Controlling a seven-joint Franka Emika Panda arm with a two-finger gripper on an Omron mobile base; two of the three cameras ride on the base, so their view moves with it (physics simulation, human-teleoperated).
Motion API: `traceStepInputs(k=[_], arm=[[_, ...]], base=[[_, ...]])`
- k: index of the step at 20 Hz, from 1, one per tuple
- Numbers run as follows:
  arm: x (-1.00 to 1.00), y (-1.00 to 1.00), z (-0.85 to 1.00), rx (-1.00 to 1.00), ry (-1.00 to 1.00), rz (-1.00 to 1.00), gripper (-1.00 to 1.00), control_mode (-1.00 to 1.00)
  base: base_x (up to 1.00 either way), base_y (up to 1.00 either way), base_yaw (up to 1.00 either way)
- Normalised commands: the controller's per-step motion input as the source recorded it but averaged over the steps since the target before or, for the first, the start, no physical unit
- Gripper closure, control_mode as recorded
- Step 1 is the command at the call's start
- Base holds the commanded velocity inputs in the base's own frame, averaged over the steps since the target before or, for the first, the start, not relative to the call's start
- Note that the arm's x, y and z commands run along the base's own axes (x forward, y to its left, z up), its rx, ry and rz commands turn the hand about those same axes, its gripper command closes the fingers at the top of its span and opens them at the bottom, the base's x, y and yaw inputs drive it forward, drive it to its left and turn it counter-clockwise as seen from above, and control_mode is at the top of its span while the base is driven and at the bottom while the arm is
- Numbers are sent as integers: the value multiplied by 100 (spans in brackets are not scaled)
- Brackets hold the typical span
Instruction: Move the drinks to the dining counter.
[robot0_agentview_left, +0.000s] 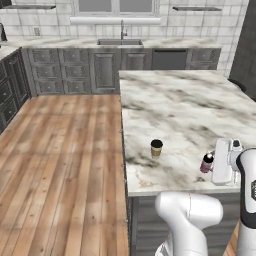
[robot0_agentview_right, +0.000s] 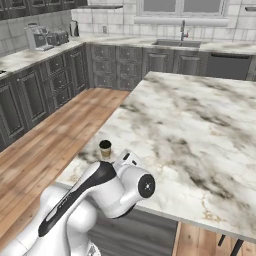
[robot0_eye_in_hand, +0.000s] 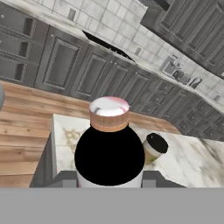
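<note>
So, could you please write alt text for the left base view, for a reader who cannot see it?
A white robot arm's gripper is shut on a pink bottle at the near edge of the marble dining counter. A paper coffee cup stands upright on the counter to its left, apart from it.

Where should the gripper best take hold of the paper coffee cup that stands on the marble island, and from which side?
Grip the paper coffee cup around its tan wall, under the black lid, coming level from the island's near edge. It stands upright with bare marble around it. The pink bottle, in the shut gripper, stands well apart, so it should not hinder.
</note>
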Motion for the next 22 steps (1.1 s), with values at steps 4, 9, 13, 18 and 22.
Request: traceStepInputs(k=[4,9,13,18,22], arm=[[22,0,0,0,4,0,100,-100],[47,0,0,3,11,0,100,-100],[50,0,0,12,19,0,100,-100],[43,0,0,17,18,0,100,-100],[40,0,0,17,12,0,100,-100]], base=[[0,0,0],[0,0,0],[0,0,0],[0,0,0],[0,0,0]])
